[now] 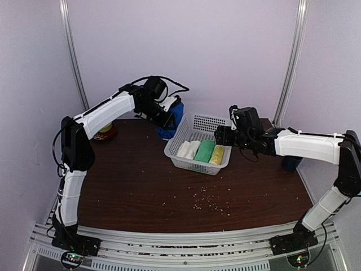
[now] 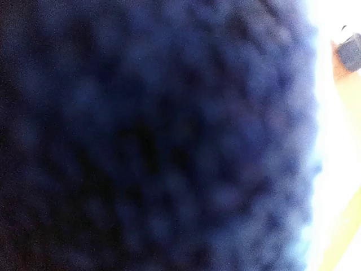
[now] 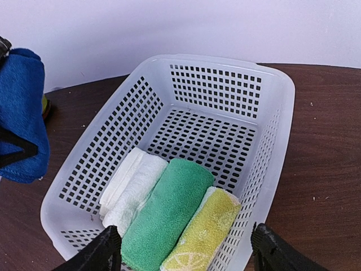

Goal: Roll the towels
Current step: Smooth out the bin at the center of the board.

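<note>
The royal blue towel (image 1: 171, 121) hangs bunched at the back of the table, left of the white mesh basket (image 1: 210, 122). My left gripper (image 1: 164, 119) is at the towel and looks shut on it. In the left wrist view blurred blue cloth (image 2: 158, 141) fills the frame and hides the fingers. The blue towel also shows at the left edge of the right wrist view (image 3: 22, 113). A cream-white towel (image 3: 132, 189) lies rolled in the basket (image 3: 271, 135). My right gripper (image 3: 189, 251) is open and empty, just over the basket's near-right end (image 1: 221, 135).
A rolled green towel (image 3: 169, 214) and a rolled yellow towel (image 3: 206, 237) lie beside the white one. A brown and yellow object (image 1: 105, 131) sits at the back left. A dark blue object (image 1: 291, 162) stands under the right arm. Crumbs (image 1: 206, 200) dot the table's front.
</note>
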